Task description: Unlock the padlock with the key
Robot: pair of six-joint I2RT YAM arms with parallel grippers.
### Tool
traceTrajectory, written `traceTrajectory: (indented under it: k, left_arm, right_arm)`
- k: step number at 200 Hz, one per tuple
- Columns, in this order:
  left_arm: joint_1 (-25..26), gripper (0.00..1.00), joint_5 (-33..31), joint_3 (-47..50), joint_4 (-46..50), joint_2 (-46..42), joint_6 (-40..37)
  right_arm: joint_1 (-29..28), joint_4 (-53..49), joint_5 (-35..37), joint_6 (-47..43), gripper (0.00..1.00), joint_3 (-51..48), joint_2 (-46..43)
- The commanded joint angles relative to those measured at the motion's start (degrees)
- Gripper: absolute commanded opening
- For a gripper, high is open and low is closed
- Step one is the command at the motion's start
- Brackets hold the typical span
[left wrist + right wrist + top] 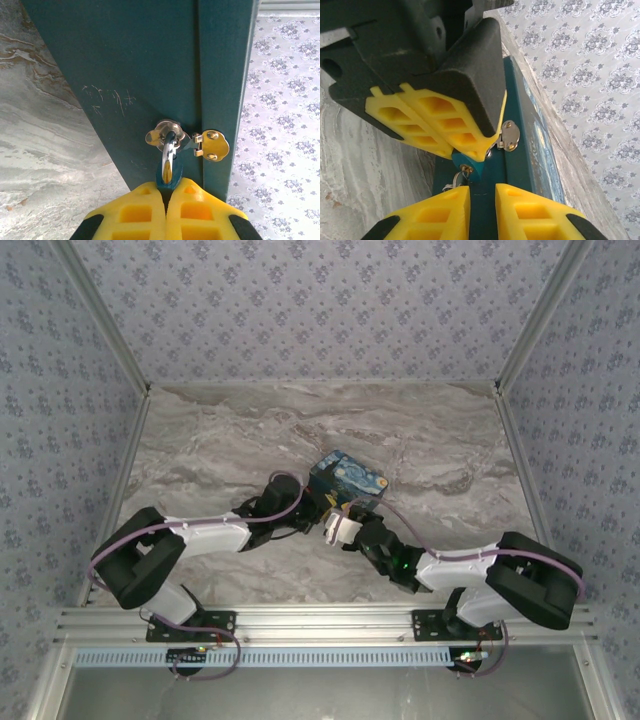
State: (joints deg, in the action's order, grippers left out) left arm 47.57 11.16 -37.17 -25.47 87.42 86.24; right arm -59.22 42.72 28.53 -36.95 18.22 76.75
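Left pincer (167, 194): yellow fingers (135, 215) drawn together, clamped on the blue body of the padlock (167, 176). The padlock's silvery shackle runs straight up from the fingertips to the front clasp of the box (140, 65). Key and lock meet, but how far the key has entered cannot be made out. A metal hasp plate (212, 145) sits just beside the lock, across the seam of the dark teal box front. Right pincer (482, 192): fingers stand a narrow gap apart, with the box front showing through the gap and nothing seen gripped. It sits just below the left pincer's tips and the padlock, close to them but not visibly touching. In the top view the painted box lies near the middle of the marbled surface (430, 440), with both arms reaching in to its near face.
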Motion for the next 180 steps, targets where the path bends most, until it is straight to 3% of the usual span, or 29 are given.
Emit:
traceTrajectory:
  k: [1,97,150,180]
  left_arm:
    - [-0.2,0.0,0.6,-2.8,-1.9,-0.5,0.3]
    - [-0.2,0.0,0.7,-2.8,-2.1,-0.2,0.5]
    - [-0.1,0.0,0.7,-2.5,-2.7,-0.2,0.9]
    - [-0.1,0.0,0.8,-2.5,-2.7,-0.3,0.8]
  right_arm:
    - [0.3,1.7,0.0,1.2,0.21,1.6,1.0]
    - [0.3,3.2,0.4,2.6,0.14,2.7,3.6]
    - [1.2,3.8,-0.1,6.3,0.01,3.0,4.0]
    - [1.9,3.7,-0.2,7.8,0.0,2.8,3.8]
